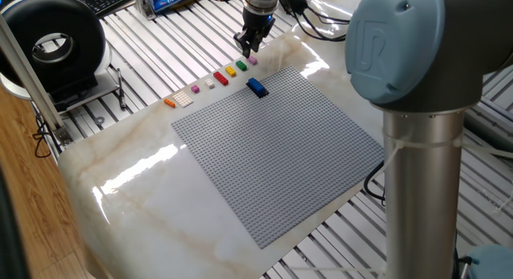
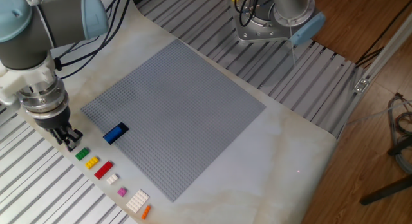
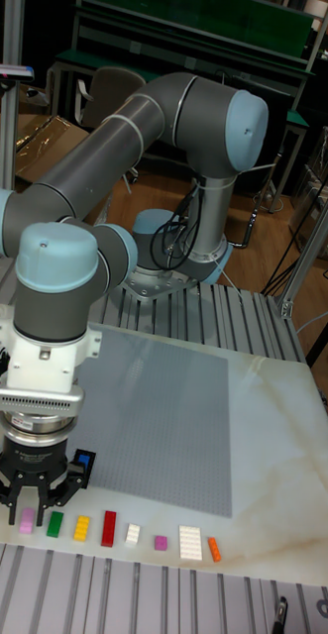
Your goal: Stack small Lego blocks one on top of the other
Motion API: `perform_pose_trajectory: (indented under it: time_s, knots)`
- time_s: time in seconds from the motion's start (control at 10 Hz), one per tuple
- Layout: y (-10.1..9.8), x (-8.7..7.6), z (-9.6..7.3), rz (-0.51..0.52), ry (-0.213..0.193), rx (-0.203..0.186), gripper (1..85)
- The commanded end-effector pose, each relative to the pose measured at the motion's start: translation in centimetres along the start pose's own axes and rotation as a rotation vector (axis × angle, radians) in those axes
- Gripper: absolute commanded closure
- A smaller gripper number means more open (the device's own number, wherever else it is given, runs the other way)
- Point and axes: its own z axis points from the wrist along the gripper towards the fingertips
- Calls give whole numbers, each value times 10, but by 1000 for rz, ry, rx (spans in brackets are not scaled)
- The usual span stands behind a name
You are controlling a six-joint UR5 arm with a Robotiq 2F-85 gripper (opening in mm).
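Note:
A row of small Lego blocks lies on the marble beside the baseplate: pink (image 3: 27,521), green (image 3: 54,524), yellow (image 3: 82,527), red (image 3: 109,527), white (image 3: 133,534), a second pink (image 3: 161,542), a larger white (image 3: 190,542) and orange (image 3: 215,549). A blue block (image 1: 256,87) sits on the grey baseplate (image 1: 280,143) near that row. My gripper (image 3: 27,495) hangs open just above the end pink block (image 1: 252,61), with nothing between its fingers. In the other fixed view the gripper (image 2: 68,141) hides that pink block, next to the green one (image 2: 82,154).
The marble table (image 1: 144,199) rests on a slatted metal frame (image 2: 38,192). A black round device (image 1: 52,46) stands off the table's corner. The arm's base (image 2: 270,21) is mounted beyond the baseplate, with cables around it.

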Motion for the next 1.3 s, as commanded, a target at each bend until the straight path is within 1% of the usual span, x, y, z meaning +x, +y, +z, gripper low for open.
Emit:
perform_pose_trajectory:
  time_s: [0.0, 0.1, 0.2, 0.3, 0.5, 1.0, 1.1, 1.2]
  knots:
    - [0, -1, 3, 59, -9, -14, 510]
    - [-1, 1, 4, 70, -4, -11, 517]
    - [2, 1, 5, 87, -3, -26, 520]
    - [3, 2, 6, 91, -2, -29, 520]
    - [5, 3, 7, 94, -2, -33, 523]
    - [2, 6, 13, 85, -8, -32, 537]
    - [2, 5, 13, 92, -9, -31, 563]
    - [0, 6, 14, 98, -9, -22, 617]
